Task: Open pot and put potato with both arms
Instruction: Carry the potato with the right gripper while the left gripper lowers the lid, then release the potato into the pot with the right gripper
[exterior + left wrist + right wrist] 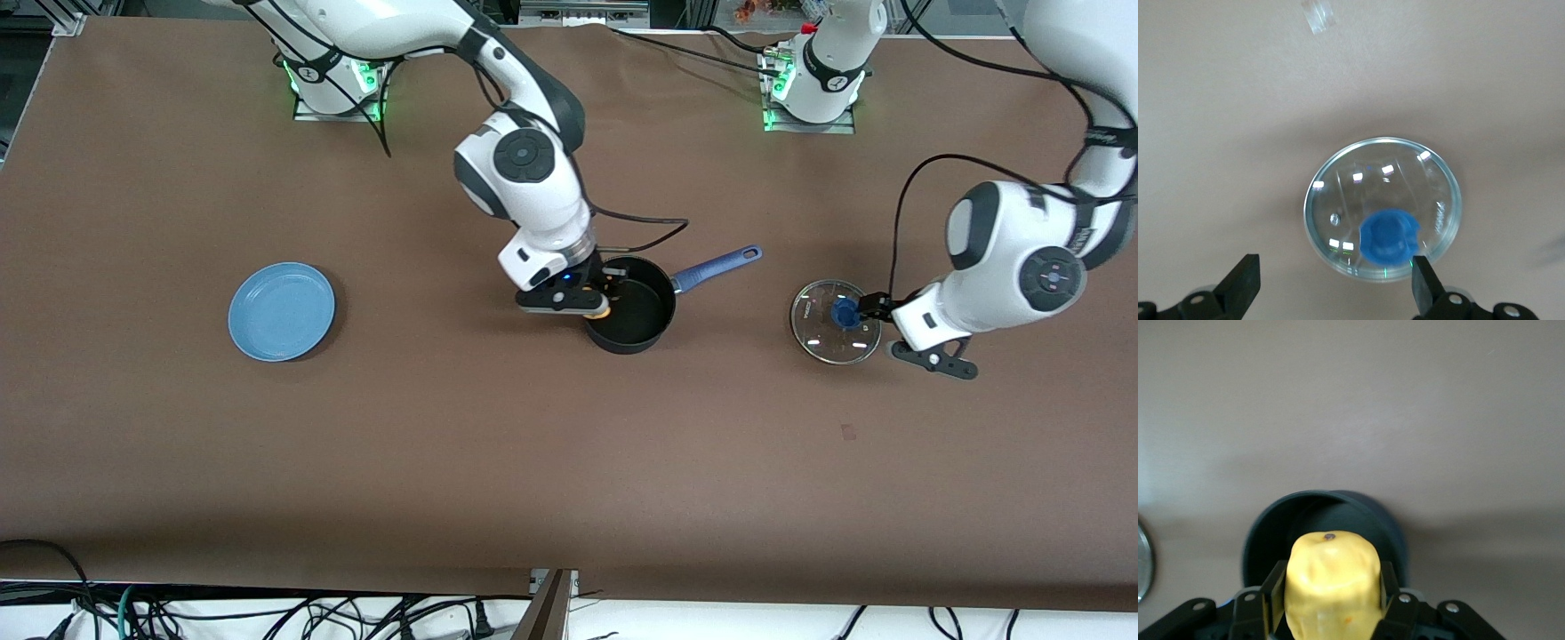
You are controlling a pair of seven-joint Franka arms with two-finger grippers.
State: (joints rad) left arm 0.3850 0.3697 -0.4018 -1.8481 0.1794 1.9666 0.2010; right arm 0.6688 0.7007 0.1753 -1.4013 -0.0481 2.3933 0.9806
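Observation:
The black pot stands open mid-table, its blue handle pointing toward the left arm's end. My right gripper hangs over the pot's rim, shut on the yellow potato. In the right wrist view the potato sits between the fingers of the right gripper, with the pot below. The glass lid with its blue knob lies flat on the table toward the left arm's end. My left gripper is open well above the lid and its knob.
A flat blue plate lies on the brown table toward the right arm's end. A small scrap of clear tape lies on the table surface near the lid. Cables run along the table's near edge.

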